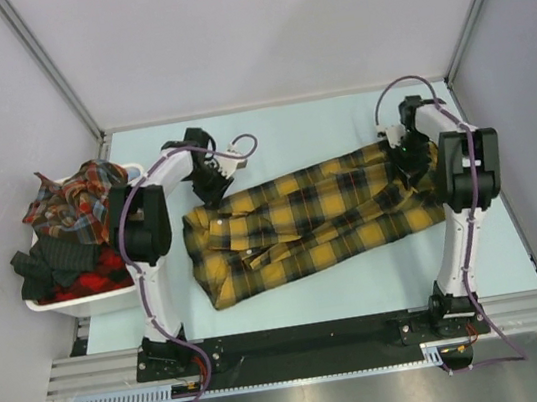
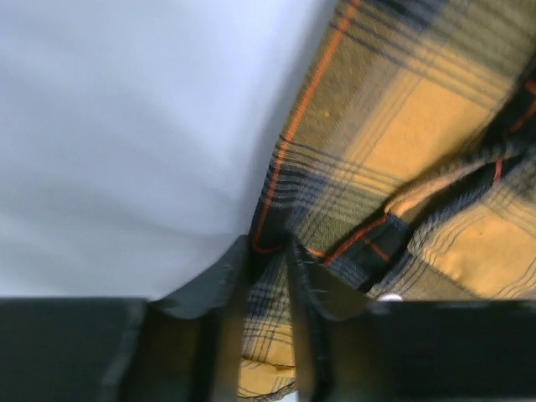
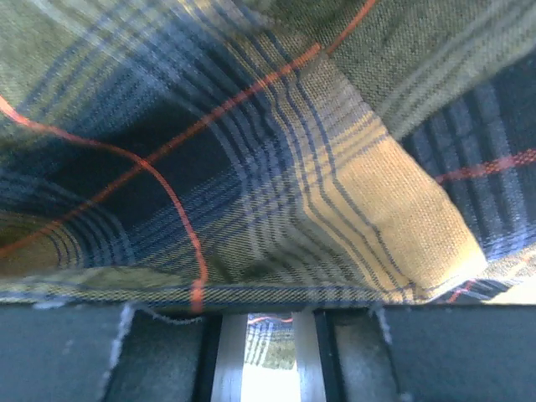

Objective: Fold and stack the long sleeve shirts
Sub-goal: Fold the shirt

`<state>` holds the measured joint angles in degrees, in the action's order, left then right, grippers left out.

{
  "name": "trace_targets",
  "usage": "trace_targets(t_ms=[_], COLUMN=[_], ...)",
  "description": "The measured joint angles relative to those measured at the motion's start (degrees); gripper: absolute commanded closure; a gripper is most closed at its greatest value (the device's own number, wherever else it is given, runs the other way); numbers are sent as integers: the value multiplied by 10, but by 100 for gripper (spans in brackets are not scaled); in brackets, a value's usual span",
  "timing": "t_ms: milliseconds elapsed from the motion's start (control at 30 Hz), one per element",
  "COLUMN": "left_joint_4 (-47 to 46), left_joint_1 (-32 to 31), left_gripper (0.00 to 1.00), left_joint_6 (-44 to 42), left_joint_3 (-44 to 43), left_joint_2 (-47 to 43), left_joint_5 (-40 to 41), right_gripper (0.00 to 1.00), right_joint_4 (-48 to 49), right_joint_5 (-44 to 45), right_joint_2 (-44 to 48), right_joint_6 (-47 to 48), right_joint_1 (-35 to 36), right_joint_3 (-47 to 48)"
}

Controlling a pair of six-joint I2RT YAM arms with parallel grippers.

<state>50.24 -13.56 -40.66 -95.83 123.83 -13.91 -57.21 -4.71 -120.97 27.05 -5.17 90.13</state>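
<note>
The yellow shirt (image 1: 302, 221) is lying across the desk (image 1: 337, 120). The left fingers (image 2: 213, 280) are closing on its left edge. Its right end is draping over the right fingers (image 3: 167, 352), whose grip I cannot tell.

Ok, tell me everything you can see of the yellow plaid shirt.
The yellow plaid shirt is soft-looking mustard flannel with black checks and thin red lines. It lies rumpled and partly folded across the table. Its left edge sits between the fingers of the left gripper; the right gripper meets its right end.
</note>
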Motion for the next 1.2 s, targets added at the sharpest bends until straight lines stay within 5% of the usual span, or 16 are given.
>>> trace_targets(t_ms=[133, 267, 400, 600, 867, 1000, 1200], left_joint_4=[-3, 2, 29, 53, -19, -42, -64], left_joint_1=[15, 17, -9, -35, -50, -69, -87], left_gripper=[89, 89, 68, 50, 44, 42, 43], left_joint_6=[-2, 4, 10, 19, 13, 8, -10], left_joint_3=[83, 179, 262, 290, 267, 269, 317], left_joint_2=[-51, -113, -165, -207, -308, -317, -330], left_joint_5=[-7, -34, -72, -103, -87, -85, -73], right_gripper=[72, 66, 46, 33, 37, 43, 47], right_joint_4=[-30, -4, 85, 98, 101, 101, 141], right_joint_5=[35, 66, 63, 9, -139, -214, -301], right_joint_2=[-95, -208, -247, -112, 119, 178, 129], right_joint_6=[18, 36, 45, 30, -79, -126, -215], right_joint_1=[41, 88, 115, 62, -107, -98, -50], right_joint_3=[159, 370, 441, 322, 200, 47, -148])
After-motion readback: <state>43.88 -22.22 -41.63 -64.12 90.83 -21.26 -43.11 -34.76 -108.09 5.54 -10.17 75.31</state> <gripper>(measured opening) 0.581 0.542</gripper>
